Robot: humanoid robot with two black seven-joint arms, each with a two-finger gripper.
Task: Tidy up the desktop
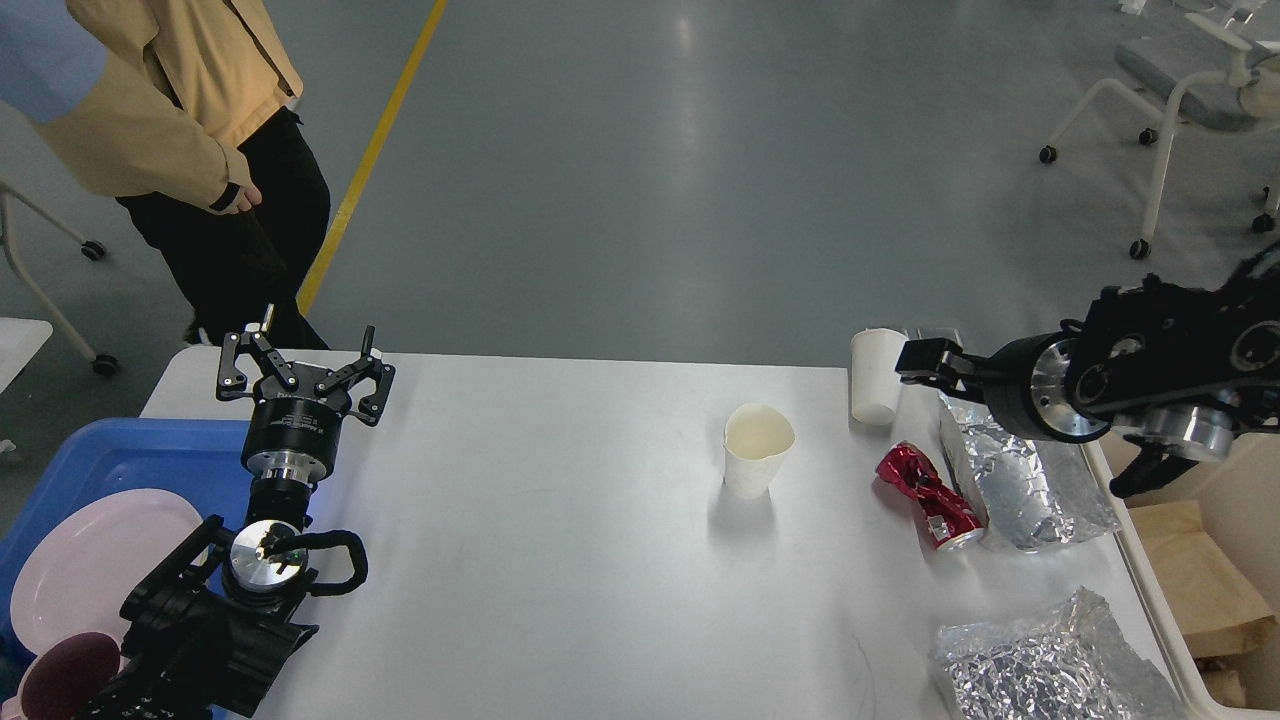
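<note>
The white desktop carries litter on its right side. A cream paper cup stands upright near the middle. A white paper cup lies on its side at the far edge. A crushed red can lies beside a crumpled foil bag. A second foil bag lies at the front right. My left gripper is open and empty above the far left corner. My right gripper reaches in from the right, just beside the white cup; its fingers are dark and cannot be told apart.
A blue tray at the left holds a pink plate and a maroon cup. A cream bin with paper scraps stands at the right edge. A person stands beyond the far left corner. An office chair is at the far right.
</note>
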